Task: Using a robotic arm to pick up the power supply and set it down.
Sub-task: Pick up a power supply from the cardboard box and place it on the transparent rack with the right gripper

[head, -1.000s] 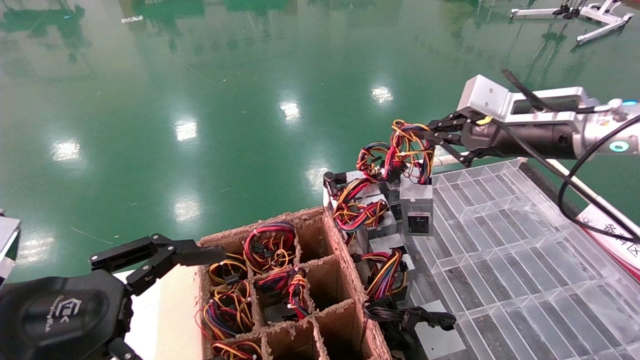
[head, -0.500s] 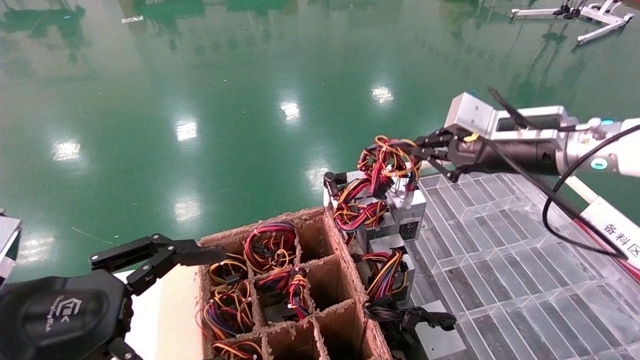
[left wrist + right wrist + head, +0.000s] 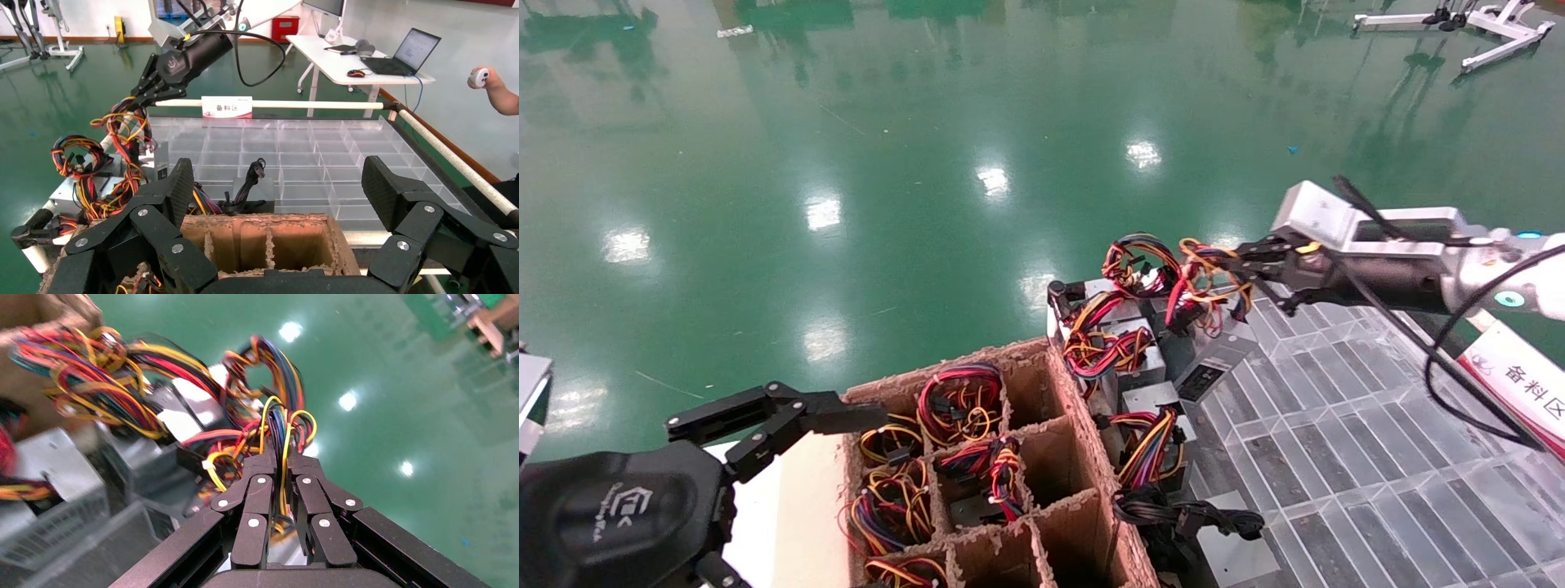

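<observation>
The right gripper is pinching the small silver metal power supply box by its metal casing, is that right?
Not quite. The right gripper is shut on the looped red, yellow and orange wire bundle, not the casing; the right wrist view shows it. The small silver metal power supply box hangs tilted below.

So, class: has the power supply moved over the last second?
Yes. The power supply, hung by its wires from the right gripper, has moved down and tilted over the clear grid tray, beside the cardboard box.

2 grippers: left gripper, right gripper. 1 cardboard divider box. 1 clear grid tray. Approx. 5 wire-bundled power supply units beside the box; exact no. unclear.
</observation>
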Action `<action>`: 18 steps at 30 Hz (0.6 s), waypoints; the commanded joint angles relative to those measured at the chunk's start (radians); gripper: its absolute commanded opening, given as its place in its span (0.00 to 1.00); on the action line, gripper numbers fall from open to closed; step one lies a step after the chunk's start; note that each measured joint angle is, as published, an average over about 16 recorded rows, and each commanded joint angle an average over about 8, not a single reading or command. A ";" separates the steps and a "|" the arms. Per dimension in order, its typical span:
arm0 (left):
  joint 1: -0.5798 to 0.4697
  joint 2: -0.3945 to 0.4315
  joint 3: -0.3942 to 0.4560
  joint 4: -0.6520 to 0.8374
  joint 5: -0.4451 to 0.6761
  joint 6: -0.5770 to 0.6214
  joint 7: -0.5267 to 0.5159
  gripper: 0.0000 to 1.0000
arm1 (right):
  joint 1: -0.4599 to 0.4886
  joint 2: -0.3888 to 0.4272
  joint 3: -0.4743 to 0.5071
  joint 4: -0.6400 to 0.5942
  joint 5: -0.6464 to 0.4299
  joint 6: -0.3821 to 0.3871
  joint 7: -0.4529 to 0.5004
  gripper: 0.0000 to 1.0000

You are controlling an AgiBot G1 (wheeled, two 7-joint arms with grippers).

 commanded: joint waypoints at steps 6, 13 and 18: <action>0.000 0.000 0.000 0.000 0.000 0.000 0.000 1.00 | -0.001 0.022 -0.007 0.006 -0.010 0.042 -0.009 0.00; 0.000 0.000 0.000 0.000 0.000 0.000 0.000 1.00 | -0.001 0.020 -0.016 0.015 -0.023 0.094 -0.023 0.00; 0.000 0.000 0.000 0.000 0.000 0.000 0.000 1.00 | -0.003 0.008 -0.018 0.018 -0.026 0.112 -0.027 0.00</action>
